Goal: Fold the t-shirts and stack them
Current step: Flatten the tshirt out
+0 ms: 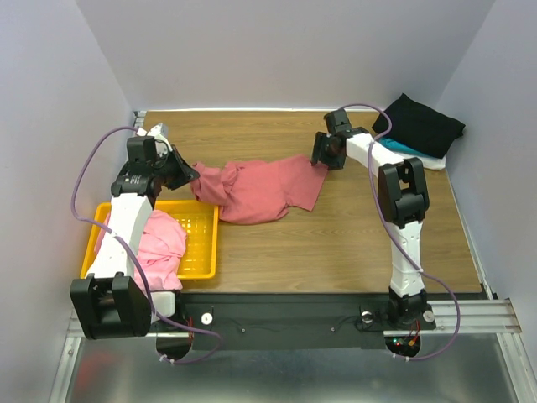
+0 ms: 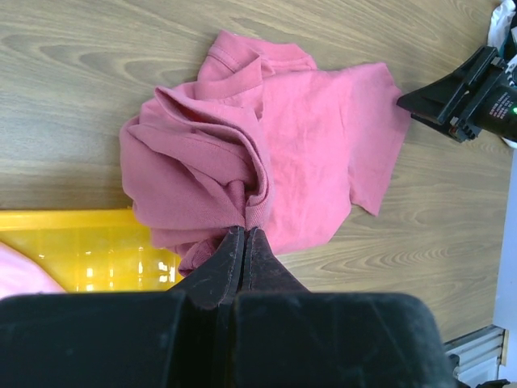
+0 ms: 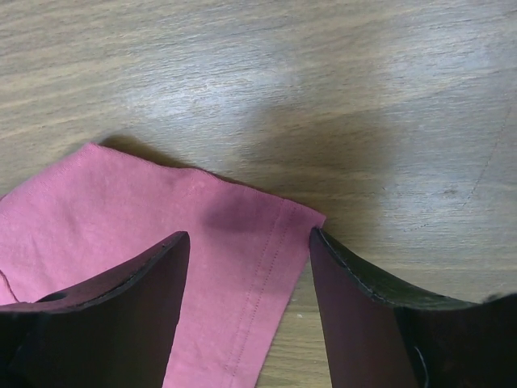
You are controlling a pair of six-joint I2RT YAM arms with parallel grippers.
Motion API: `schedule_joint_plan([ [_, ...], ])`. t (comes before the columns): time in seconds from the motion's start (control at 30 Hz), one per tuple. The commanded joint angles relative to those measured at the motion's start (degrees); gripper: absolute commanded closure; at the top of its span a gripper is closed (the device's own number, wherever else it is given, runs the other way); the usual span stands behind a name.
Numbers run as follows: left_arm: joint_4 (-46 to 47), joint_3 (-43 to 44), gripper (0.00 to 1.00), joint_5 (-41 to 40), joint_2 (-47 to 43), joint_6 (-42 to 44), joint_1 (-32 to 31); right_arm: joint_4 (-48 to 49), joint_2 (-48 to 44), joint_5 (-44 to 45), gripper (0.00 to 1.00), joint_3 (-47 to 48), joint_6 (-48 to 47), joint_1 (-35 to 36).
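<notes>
Wood-grain table (image 1: 352,243) carrying: a dusty-red t-shirt (image 1: 260,189), crumpled, near the centre; a yellow slotted basket (image 1: 197,243) at the near left, holding a light pink t-shirt (image 1: 159,243); a black t-shirt (image 1: 419,126) at the far right corner, lying on folded teal and white cloth (image 1: 411,153)

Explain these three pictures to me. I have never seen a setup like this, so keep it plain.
Two robot arms stand at the near edge of a wooden table. One picture looks down from above; the other two come from cameras on each wrist. A dusty-red t-shirt lies crumpled mid-table. The left gripper has its fingers shut on a bunch of that shirt. The right gripper hangs open over the shirt's other edge, holding nothing. A pink shirt hangs from a yellow basket, and a black shirt sits folded in the far corner.
</notes>
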Motion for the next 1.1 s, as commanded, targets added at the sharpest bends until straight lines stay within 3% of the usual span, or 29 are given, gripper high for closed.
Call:
schedule_joint_plan([
  [0.0,0.8,2.2,1.00,0.5,0.6,1.3,-0.1,1.2,1.4,1.6,0.33,1.5,-1.1,0.0],
  [0.2,0.9,2.6,1.00,0.6,1.1,1.2,-0.1,1.2,2.2,2.5,0.33,0.6,-1.5,0.0],
  [0.23,0.9,2.6,1.00,0.7,1.1,1.2,0.0,1.2,2.5,2.7,0.37,0.1,-1.7,0.0],
  [0.37,1.1,2.7,1.00,0.7,1.4,1.3,-0.1,1.2,3.4,2.5,0.64,-1.1,-2.2,0.0],
  [0.4,1.1,2.7,1.00,0.8,1.6,1.3,0.0,1.2,3.7,2.2,0.84,-1.3,-2.0,0.0],
  [0.47,1.4,3.0,1.00,0.9,2.1,1.3,-0.1,1.1,3.6,2.2,0.99,-1.6,-1.7,0.0],
  [0.67,2.5,4.7,1.00,2.1,4.0,1.0,-0.1,1.2,-0.6,-1.8,1.00,-0.7,-1.0,-2.0],
  [0.8,3.0,7.8,1.00,2.0,6.4,1.0,-0.1,1.2,-9.8,-8.4,1.00,0.0,0.8,-6.4],
  [1.07,4.2,24.1,1.00,3.6,13.9,0.3,0.1,1.2,-26.2,-9.9,0.99,0.8,-1.0,-8.7],
])
